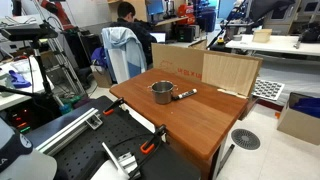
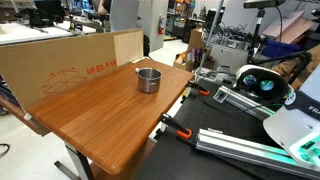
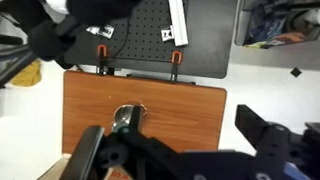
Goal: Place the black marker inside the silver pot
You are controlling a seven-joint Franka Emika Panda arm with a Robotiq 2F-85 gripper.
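Silver pot [image 1: 162,92] | black marker [image 1: 186,94] just beside | cardboard [image 1: 180,60] behind | tool [image 3: 180,157] state unclear

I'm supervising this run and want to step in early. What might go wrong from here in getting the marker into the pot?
1. The black marker lies right beside the silver pot, so grasping it may bump the pot.
2. The marker looks about as long as the pot is wide, so if it is dropped flat it could rest across the rim instead of falling in.

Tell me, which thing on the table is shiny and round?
The silver pot. The black marker beside it is thin, dark and lying flat.
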